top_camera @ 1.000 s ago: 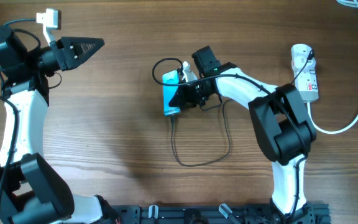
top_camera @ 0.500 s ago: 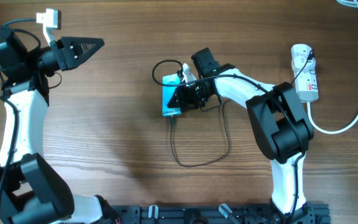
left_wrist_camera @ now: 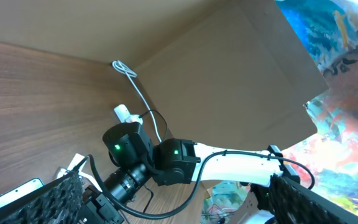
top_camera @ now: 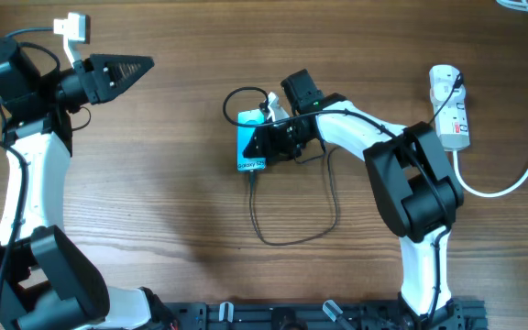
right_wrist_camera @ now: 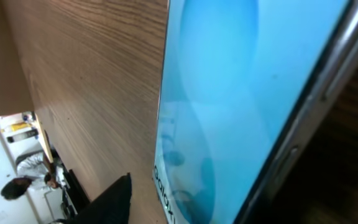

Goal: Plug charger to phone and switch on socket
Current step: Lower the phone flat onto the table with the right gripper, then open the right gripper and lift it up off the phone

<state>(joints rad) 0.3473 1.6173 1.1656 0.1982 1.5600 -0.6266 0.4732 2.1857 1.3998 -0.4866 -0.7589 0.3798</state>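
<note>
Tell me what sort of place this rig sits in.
Probably an indoor robotics lab or workshop bench: a wood-grain table with a phone and socket laid out, a plain brown board behind it, and a person in a bright room beyond.

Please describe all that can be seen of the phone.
The phone is a small rectangle lying flat, screen up, on the wooden table. Its turquoise screen shows a lighter oval and small text along the lower edge; the side frame looks metallic. The right gripper covers its right edge. The black charger cable reaches its lower end; whether it is plugged in cannot be told.
</note>
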